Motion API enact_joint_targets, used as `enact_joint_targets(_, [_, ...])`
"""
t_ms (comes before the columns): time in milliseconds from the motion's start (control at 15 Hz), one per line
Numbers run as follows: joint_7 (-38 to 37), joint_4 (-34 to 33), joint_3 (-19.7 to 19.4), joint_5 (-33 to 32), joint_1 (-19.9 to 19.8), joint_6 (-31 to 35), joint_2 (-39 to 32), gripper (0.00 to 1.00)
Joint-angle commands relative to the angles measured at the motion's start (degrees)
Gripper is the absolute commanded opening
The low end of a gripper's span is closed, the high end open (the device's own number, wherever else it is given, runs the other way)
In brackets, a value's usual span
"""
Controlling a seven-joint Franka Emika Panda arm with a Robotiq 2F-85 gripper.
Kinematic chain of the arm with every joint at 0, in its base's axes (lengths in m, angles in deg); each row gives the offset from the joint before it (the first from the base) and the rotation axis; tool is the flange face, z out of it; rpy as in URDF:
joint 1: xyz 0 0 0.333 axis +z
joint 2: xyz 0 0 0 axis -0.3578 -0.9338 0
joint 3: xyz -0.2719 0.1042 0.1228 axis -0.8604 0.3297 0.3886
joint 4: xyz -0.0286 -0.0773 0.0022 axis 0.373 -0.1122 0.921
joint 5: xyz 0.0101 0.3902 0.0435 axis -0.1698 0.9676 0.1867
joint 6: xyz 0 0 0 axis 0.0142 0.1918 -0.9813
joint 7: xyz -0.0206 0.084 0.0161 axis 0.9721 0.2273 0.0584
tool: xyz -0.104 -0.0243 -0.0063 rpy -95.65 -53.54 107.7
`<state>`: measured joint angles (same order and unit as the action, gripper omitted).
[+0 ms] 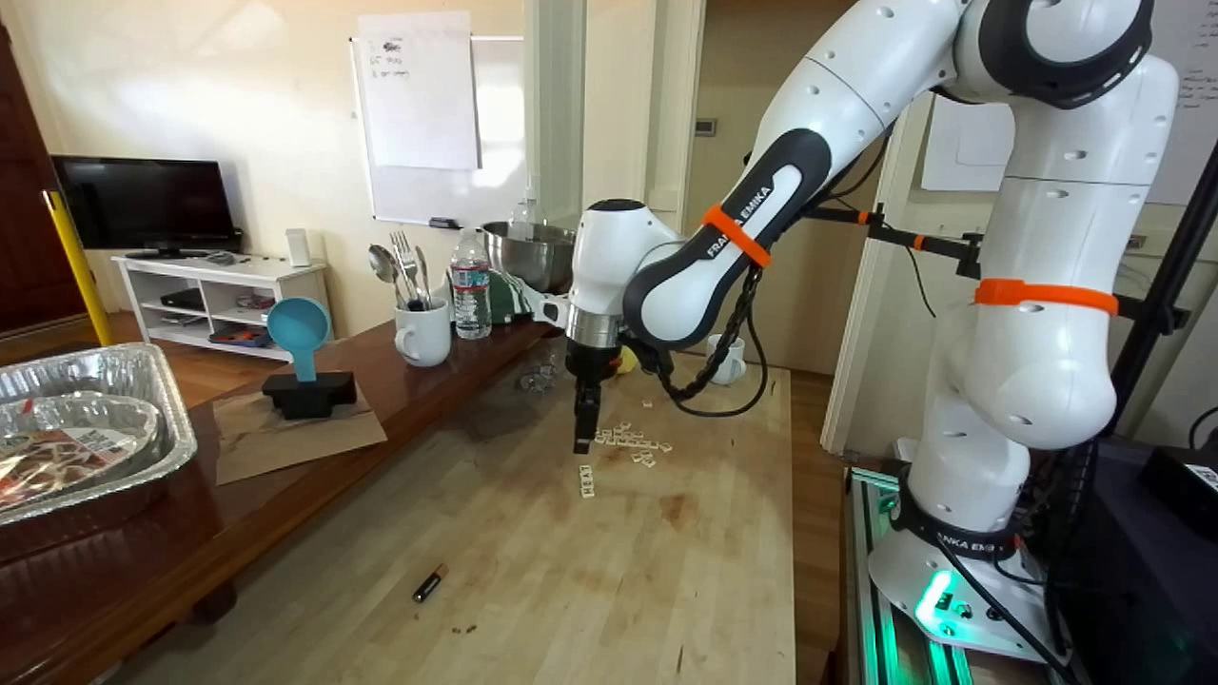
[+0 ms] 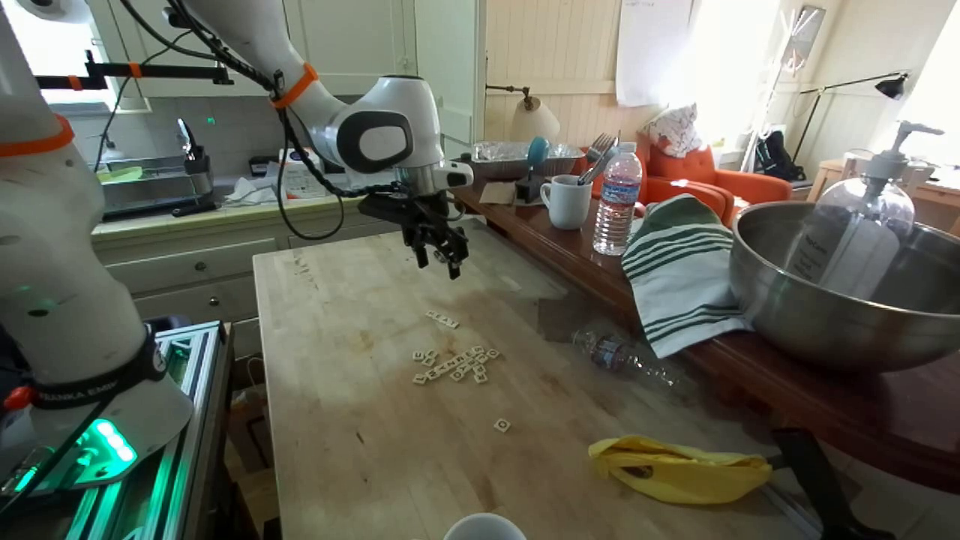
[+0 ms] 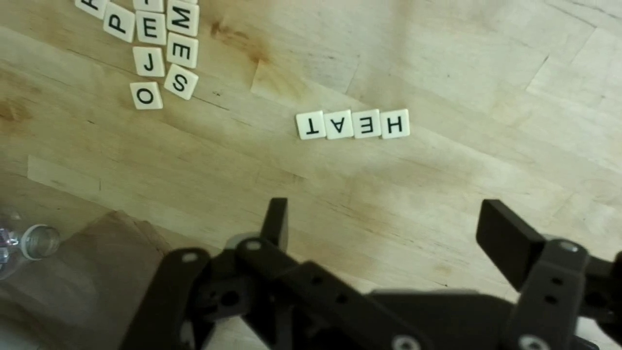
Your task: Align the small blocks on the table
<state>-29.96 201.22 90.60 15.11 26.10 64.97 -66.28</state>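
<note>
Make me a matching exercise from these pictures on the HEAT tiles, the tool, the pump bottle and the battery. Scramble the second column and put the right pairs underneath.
Column one
1. HEAT tiles
2. tool
3. pump bottle
4. battery

Column two
A. standing in the metal bowl
B. black with a copper-coloured end
C. side by side in a row
D. open, above the table

Pairs: 1-C, 2-D, 3-A, 4-B

Both exterior views look slantwise down along the tabletop from opposite ends, sharing the arm and the tiles. The wrist view — much nearer — faces down past the parted jaws onto some of those tiles.
</note>
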Motion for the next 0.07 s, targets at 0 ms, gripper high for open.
enact_joint_targets(0, [0.08,-0.06,0.5,-0.11,-0.61,-0.16,0.08,1.0])
